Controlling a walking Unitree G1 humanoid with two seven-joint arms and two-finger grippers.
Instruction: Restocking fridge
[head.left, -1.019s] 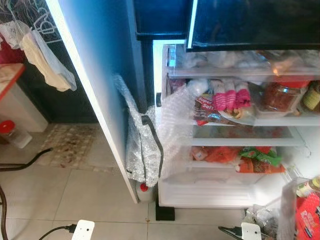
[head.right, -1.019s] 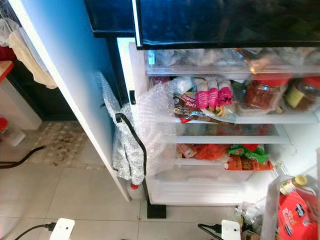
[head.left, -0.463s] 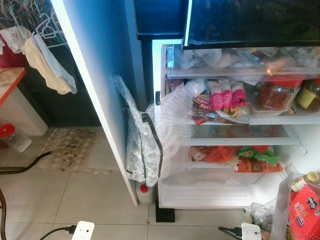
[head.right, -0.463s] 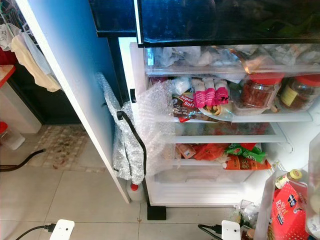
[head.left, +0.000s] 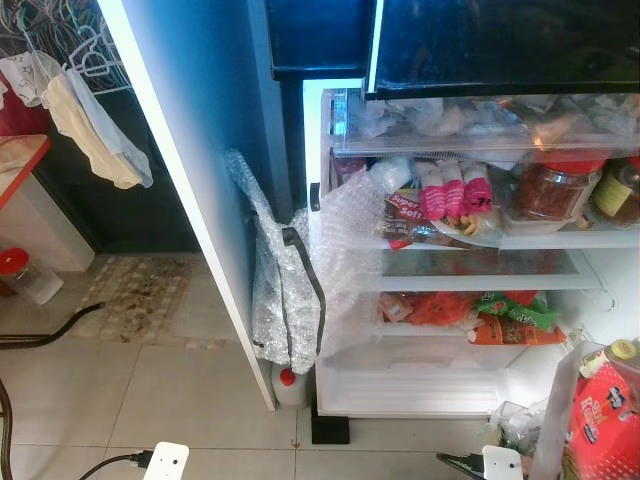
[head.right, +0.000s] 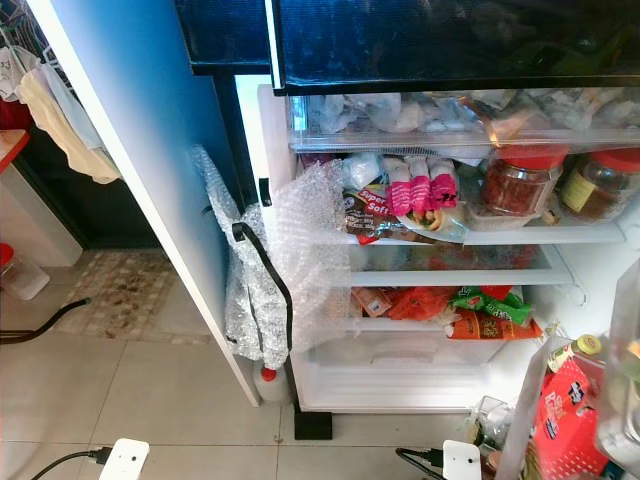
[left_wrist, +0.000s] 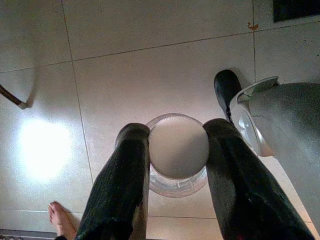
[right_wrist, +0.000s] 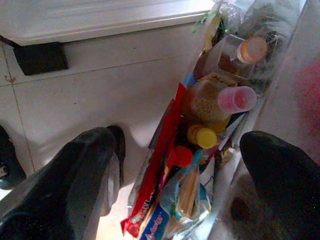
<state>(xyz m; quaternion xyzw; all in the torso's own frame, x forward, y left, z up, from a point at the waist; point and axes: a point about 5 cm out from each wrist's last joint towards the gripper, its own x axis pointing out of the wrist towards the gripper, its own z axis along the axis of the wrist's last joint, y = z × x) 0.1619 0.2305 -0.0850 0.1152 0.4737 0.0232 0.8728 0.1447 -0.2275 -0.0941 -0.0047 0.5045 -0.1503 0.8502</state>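
Left eye view, open fridge (head.left: 345, 390) on tiled floor (head.left: 120, 390); left hand (left_wrist: 175, 165) gripping jar (left_wrist: 178, 152); right hand (right_wrist: 175, 165) wide

Red packet (head.left: 600, 420) now higher and upright at lower right

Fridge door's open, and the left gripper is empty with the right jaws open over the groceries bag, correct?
Not quite: the left gripper isn't empty. The left wrist view shows it clamped on a clear jar with a white lid. The rest stands.
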